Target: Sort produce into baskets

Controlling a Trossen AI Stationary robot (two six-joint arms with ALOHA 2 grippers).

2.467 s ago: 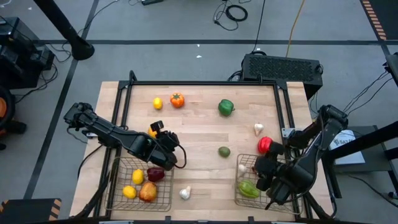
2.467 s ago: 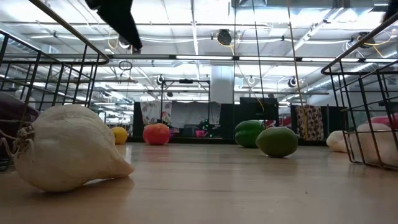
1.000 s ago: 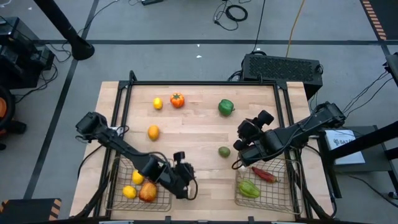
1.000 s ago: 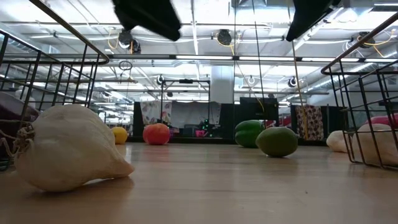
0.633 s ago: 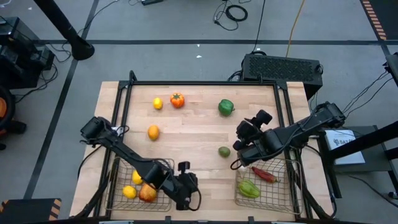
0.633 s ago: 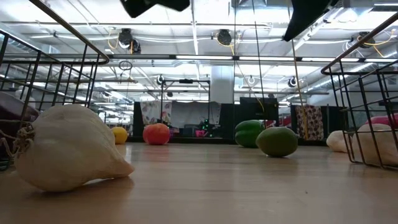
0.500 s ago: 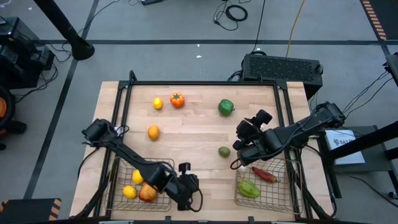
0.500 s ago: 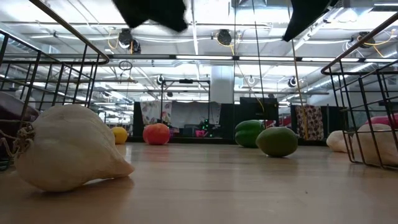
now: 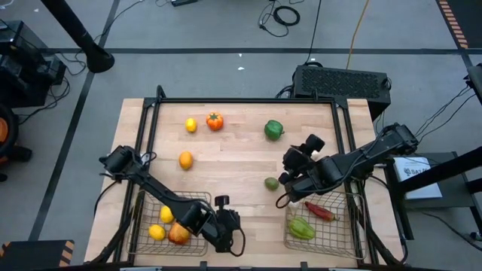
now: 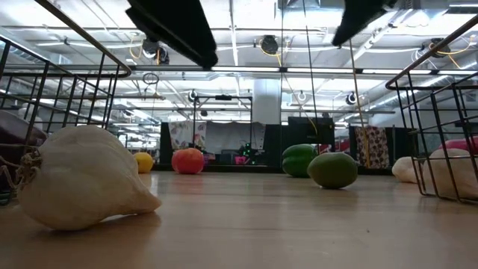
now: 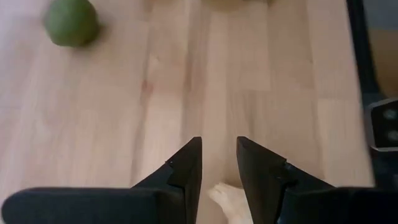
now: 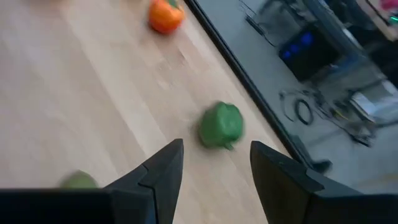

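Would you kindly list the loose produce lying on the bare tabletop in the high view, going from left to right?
Orange → yellow lemon → red-orange tomato-like piece → small olive-green piece → green pepper.

left claw [image 11: 218,171] parted (empty), right claw [image 12: 214,165] wider

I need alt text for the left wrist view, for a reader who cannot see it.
The left gripper hangs open and empty over the wooden table, with a white garlic bulb just below its fingers. A round green fruit lies farther off.
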